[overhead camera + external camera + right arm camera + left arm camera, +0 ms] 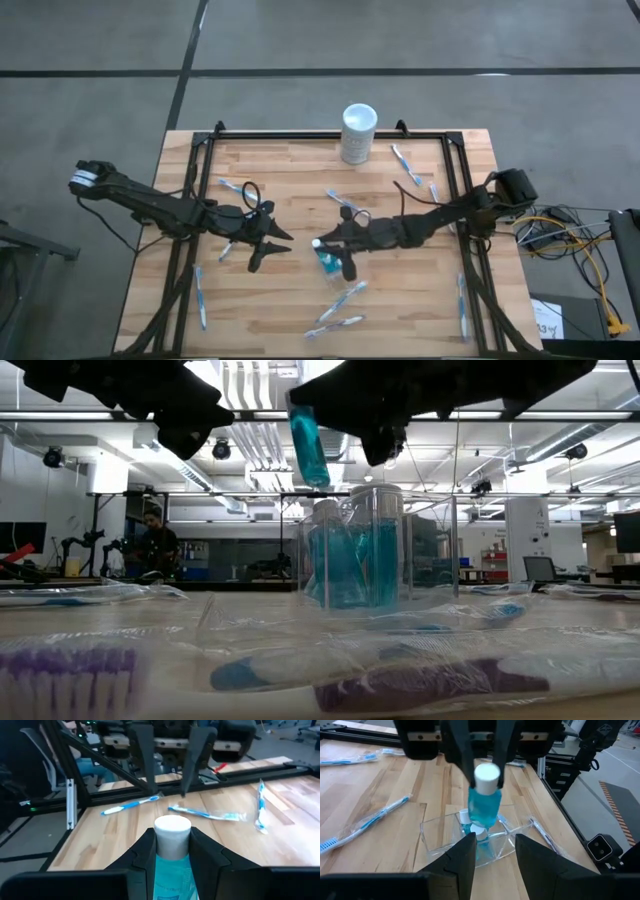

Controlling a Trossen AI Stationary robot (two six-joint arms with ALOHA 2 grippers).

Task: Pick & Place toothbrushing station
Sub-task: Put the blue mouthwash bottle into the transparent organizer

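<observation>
Nearest the low camera, wrapped toothbrushes point(380, 680) lie flat on the tabletop point(300, 180), their heads and handles blurred behind clear film. Just behind them stands the clear cup point(352, 555), upright near the middle of the tabletop, with teal tubes point(345, 565) already standing inside it.

Above the cup hangs one more tube point(308, 445), tilted, its white cap uppermost as the left wrist view shows it. The right gripper point(325, 247) is clamped on this tube; in the right wrist view its two fingers point(142, 852) press either side of the tube just below the cap, and from overhead the gripper sits directly over the cup point(330, 265). The held tube's lower end is above the cup's mouth, not touching the tubes inside.

Beside it, to the left and a little apart, the left gripper point(268, 248) hovers over bare wood with its fingers point(465, 857) spread and nothing between them, pointing toward the cup.

Farther off, more wrapped toothbrushes are scattered: two near the front edge point(340, 300), one at the left edge point(199, 297), several toward the back right point(405, 165). At the back edge stands a white cylinder point(359, 134), well apart from the cup.
</observation>
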